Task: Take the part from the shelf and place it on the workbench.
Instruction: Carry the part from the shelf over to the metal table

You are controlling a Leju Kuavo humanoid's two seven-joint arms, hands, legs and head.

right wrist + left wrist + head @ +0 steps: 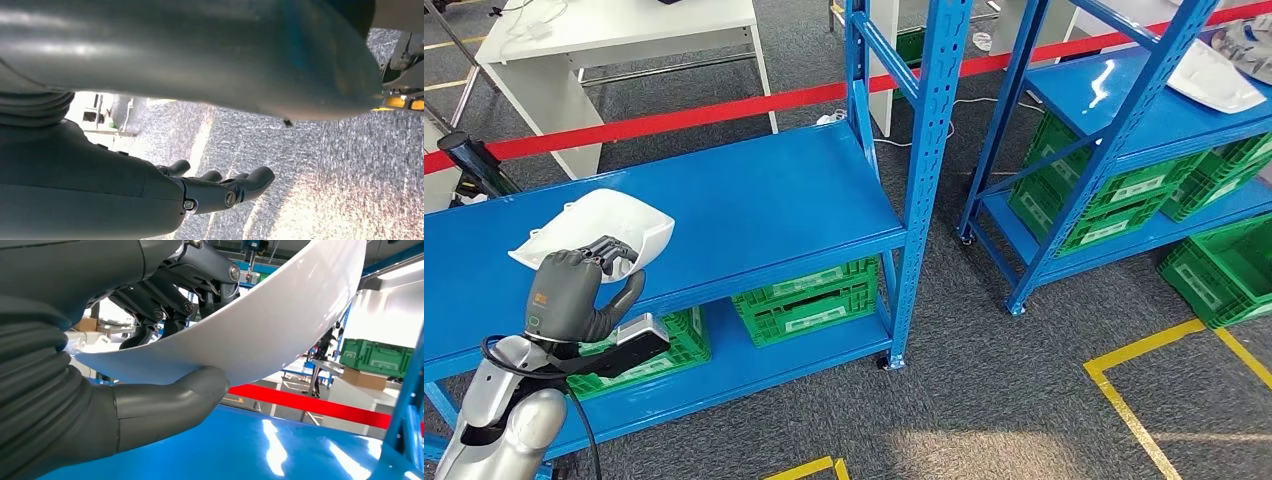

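Left hand [574,290] at lower left of the head view, gripping the white curved part [596,232]. Dark fingers [610,250] hooked over the part's near edge, thumb under it. The left wrist view confirms it: fingers [165,305] on the concave inner side, thick grey thumb [175,402] pressed against the underside, white part [280,325] pinched between them. The part is held above the left side of the blue shelf [754,210], top level. In the wrist view the shell shows above the glossy blue surface [260,450], lifted off it.

Right hand [220,187] in the right wrist view, over grey speckled carpet [330,175], fingers stretched out straight and close together, nothing in them.

Lower level of the shelf carries green crates [809,298], one mid-frame, another behind the left arm [504,410]. Second blue rack [1124,130] at upper right, with another white part [1214,78] on its top level and more green crates [1114,195] below. Red barrier tape [724,105] runs across the upper part of the frame. White tabletop [614,25] at upper left behind the tape. Yellow floor marking [1144,400] at lower right on the carpet.
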